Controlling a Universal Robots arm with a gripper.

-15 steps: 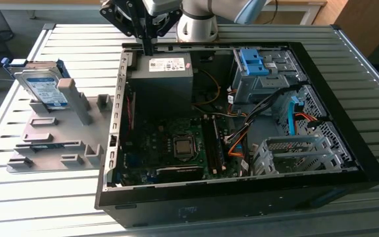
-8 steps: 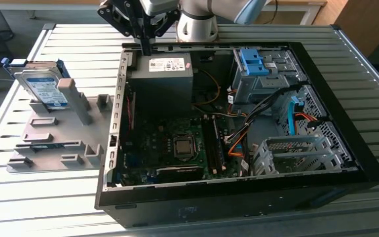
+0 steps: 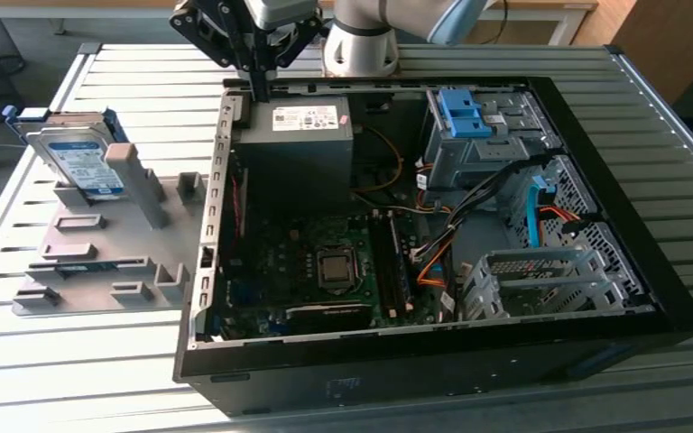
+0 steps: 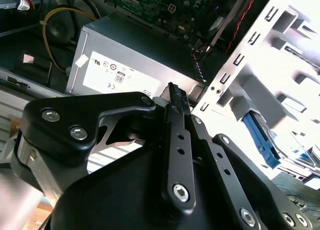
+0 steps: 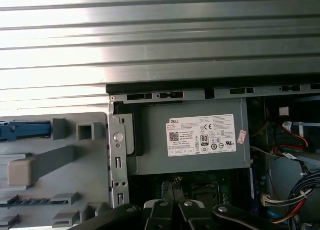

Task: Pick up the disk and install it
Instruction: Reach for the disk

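Black linkage of the gripper (image 4: 173, 90) sits closest to the lens in the second wrist view, both fingers (image 4: 178, 140) pressed flat against each other with nothing between them. From the exterior view I read the same: the gripper (image 3: 257, 88) hangs point-down from the arm (image 3: 364, 36), its pincer closed to a single narrow tip and empty. That tip is at the far corner of the open computer case (image 3: 443, 361) on the exterior view's left, just beside the grey power-supply box (image 3: 304, 135) with its white sticker; I cannot tell whether the tip touches the case rim. The first wrist view looks down on that same box (image 5: 200, 140) and on the case's perforated metal edge next to it. The disk (image 3: 78, 162) is outside the case, well apart from the gripper, on the exterior view's left. It stands leaning on edge at the far end of a grey fixture (image 3: 118, 244), silver body and white-and-blue label facing the camera, blue carrier frame showing along its top and side. I take the blue strip at the edge of the fixture in the first wrist view to be that same disk (image 5: 25, 130). Fixture and case both rest on a slatted metal table (image 3: 82, 361). Inside the case, a grey metal bay with a blue bracket (image 3: 467, 113) on top stands at the far side, a wire drive cage (image 3: 540, 280) lies nearer, and the motherboard (image 3: 322, 262) is on the floor of the case below the power supply.
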